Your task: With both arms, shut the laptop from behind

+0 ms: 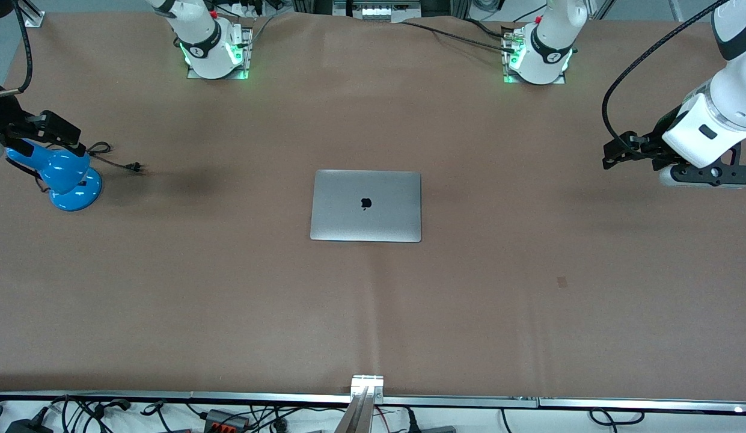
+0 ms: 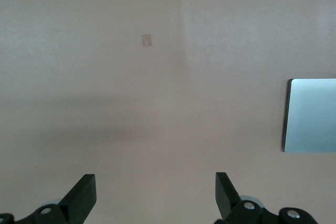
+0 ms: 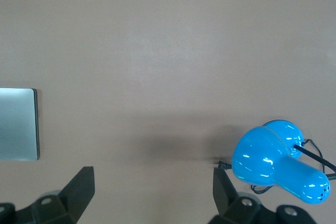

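The silver-grey laptop (image 1: 365, 205) lies shut and flat at the table's middle, its lid up with the black apple logo showing. Its edge also shows in the left wrist view (image 2: 312, 115) and the right wrist view (image 3: 18, 124). My left gripper (image 1: 614, 155) hangs open and empty over the left arm's end of the table, well apart from the laptop; its jaws (image 2: 156, 182) stand wide over bare table. My right gripper (image 1: 60, 133) is open and empty over the right arm's end, its jaws (image 3: 153, 177) wide, beside a blue lamp.
A blue desk lamp (image 1: 66, 177) stands at the right arm's end of the table, its black cord and plug (image 1: 134, 167) trailing toward the middle; it also shows in the right wrist view (image 3: 278, 161). A small tape patch (image 1: 562, 281) lies on the brown table cover.
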